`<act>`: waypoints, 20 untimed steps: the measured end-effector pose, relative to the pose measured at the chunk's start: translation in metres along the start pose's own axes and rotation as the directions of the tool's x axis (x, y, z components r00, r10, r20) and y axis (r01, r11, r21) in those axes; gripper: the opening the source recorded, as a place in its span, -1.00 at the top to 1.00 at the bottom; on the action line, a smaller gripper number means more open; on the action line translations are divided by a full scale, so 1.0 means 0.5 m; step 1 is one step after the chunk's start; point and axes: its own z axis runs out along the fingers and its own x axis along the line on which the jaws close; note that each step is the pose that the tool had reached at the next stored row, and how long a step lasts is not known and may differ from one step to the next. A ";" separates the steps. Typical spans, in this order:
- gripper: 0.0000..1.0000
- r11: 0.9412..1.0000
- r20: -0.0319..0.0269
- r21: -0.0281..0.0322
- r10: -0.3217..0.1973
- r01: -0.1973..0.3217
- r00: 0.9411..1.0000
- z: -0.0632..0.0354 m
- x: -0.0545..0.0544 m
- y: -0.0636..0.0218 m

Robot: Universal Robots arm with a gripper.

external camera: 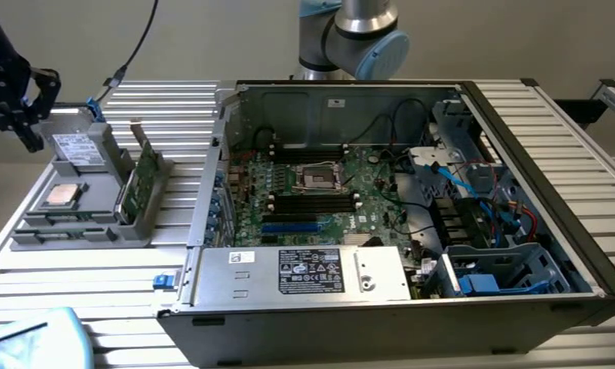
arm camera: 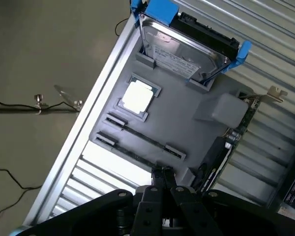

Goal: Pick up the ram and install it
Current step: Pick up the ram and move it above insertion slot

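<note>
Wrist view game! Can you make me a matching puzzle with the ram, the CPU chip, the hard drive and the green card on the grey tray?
Things:
1 ram
2 CPU chip
3 hard drive
4 green circuit card

Clues:
A sits in a blue frame
B square and silver
C long, thin and dark
D has a metal bracket at one end

Pairs: 1-C, 2-B, 3-A, 4-D

Robotics lab assembly bench
Ribbed aluminium table [external camera: 71,284] carries an opened black desktop computer case [external camera: 390,330] and a grey moulded parts fixture [external camera: 82,231], with a grey-and-blue robot arm [external camera: 364,34] behind.
</note>
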 end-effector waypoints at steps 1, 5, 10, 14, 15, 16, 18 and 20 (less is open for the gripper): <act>0.79 1.000 -0.001 0.000 -0.018 0.018 1.000 0.001 0.000 0.000; 0.79 0.996 -0.005 0.002 -0.091 0.091 0.996 0.003 0.000 0.000; 0.79 0.984 -0.010 0.004 -0.180 0.180 0.984 0.007 0.000 0.000; 0.79 0.968 -0.015 0.005 -0.251 0.251 0.968 0.010 0.000 -0.001; 0.79 0.963 -0.016 0.005 -0.268 0.268 0.963 0.011 0.000 -0.001; 0.79 0.958 -0.017 0.005 -0.286 0.286 0.958 0.012 0.000 -0.001; 0.79 0.947 -0.019 0.005 -0.320 0.321 0.947 0.013 0.000 -0.001; 0.79 0.935 -0.021 0.005 -0.354 0.354 0.935 0.015 0.000 -0.001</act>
